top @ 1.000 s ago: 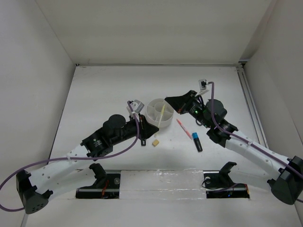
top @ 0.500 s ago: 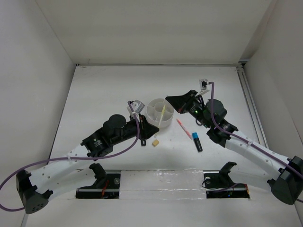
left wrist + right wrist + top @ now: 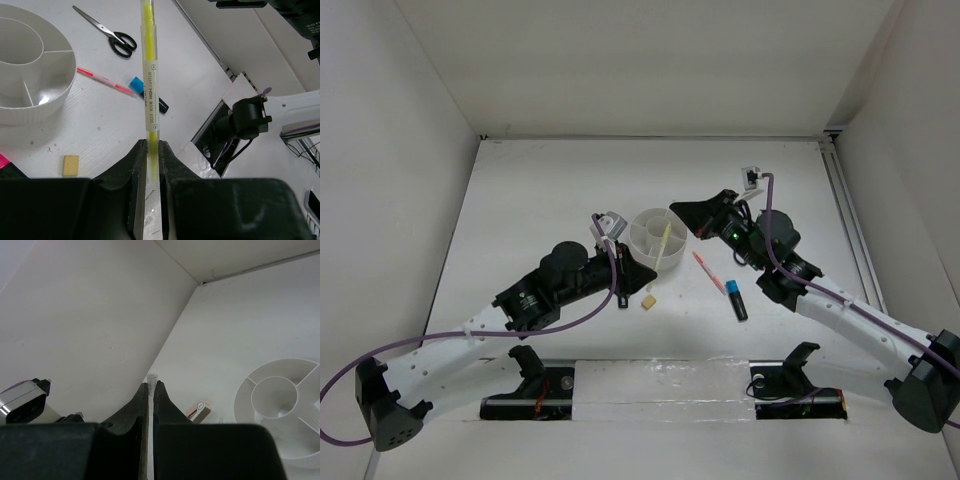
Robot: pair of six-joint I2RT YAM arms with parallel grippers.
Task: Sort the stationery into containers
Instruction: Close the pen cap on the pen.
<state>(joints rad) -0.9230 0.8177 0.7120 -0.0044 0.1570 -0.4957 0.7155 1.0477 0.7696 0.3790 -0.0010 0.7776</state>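
Left gripper (image 3: pixel 150 150) was clamped hard on the yellow highlighter (image 3: pixel 151 85), fingers pinching the lower barrel, and the rest of it stuck straight out ahead! From above, that highlighter (image 3: pixel 663 243) lay across the top of the white organizer (image 3: pixel 632 240), its far end over the compartments while the left gripper (image 3: pixel 645 270) sat just off the near rim.

Over on the other side, the right gripper (image 3: pixel 675 210) hovered at the organizer's far-right edge. Its wrist camera showed the fingers pressed close on a thin clear stick (image 3: pixel 151 377); it was pale and hard to make out, possibly a pen tip. Beyond the right gripper (image 3: pixel 151 385), the organizer (image 3: pixel 265 371) showed its centre cup and wedges, with a small pale piece (image 3: pixel 198 410) on the table beside it.

Plenty was loose on the table (image 3: pixel 550 190). The tan eraser (image 3: pixel 647 301) sat just below the left gripper. The pink pen (image 3: pixel 708 270) and blue-capped marker (image 3: pixel 735 298) lay right of the organizer, close under the right arm. The scissors (image 3: pixel 112 36) showed fully only from the left wrist, lying past the pink pen (image 3: pixel 105 80); the right arm hid most of them from above.
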